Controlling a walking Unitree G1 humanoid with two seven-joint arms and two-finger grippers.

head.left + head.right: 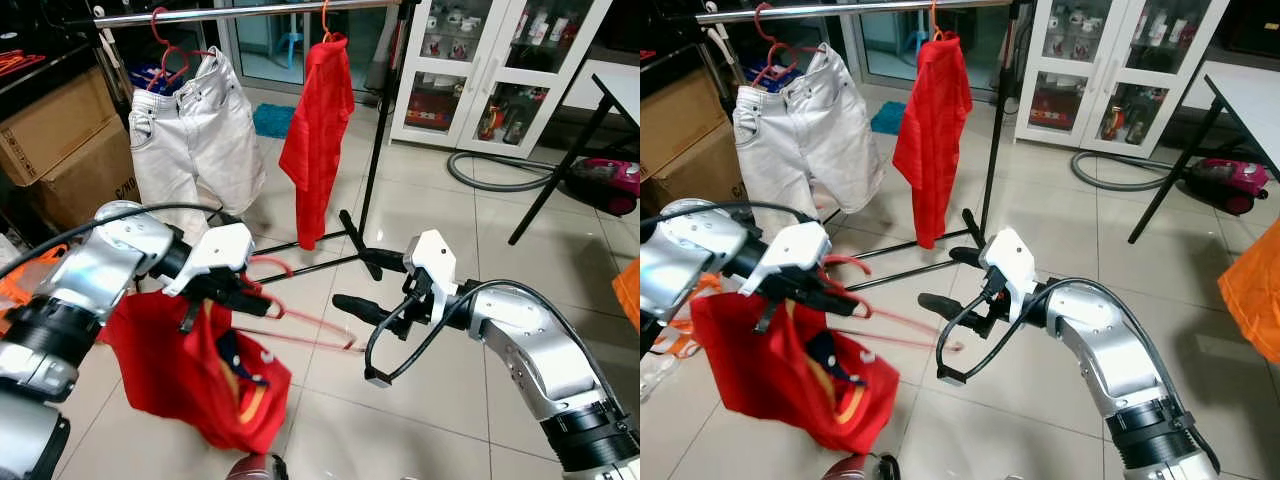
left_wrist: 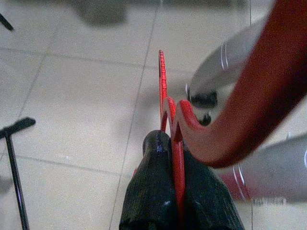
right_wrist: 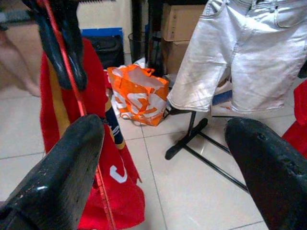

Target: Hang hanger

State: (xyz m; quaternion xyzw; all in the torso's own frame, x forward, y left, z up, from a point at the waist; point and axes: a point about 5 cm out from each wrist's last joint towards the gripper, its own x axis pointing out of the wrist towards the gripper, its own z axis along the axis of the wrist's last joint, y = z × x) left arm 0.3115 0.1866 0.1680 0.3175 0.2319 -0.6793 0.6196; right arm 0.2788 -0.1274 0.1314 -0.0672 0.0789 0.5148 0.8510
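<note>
A thin red hanger (image 1: 300, 325) carrying a red shirt (image 1: 200, 375) (a white "J" shows on its cloth) hangs over the tiled floor (image 1: 420, 210), pinched by the left gripper (image 2: 173, 158). The right gripper (image 1: 365, 285) has its fingers spread beside the hanger's far end. Behind, white shorts (image 1: 195, 135) hang on the rail (image 1: 250, 12).

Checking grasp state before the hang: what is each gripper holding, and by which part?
The left gripper is shut on the red hanger near its hook, a red garment draped on it. The right gripper is open, holding nothing.
</note>
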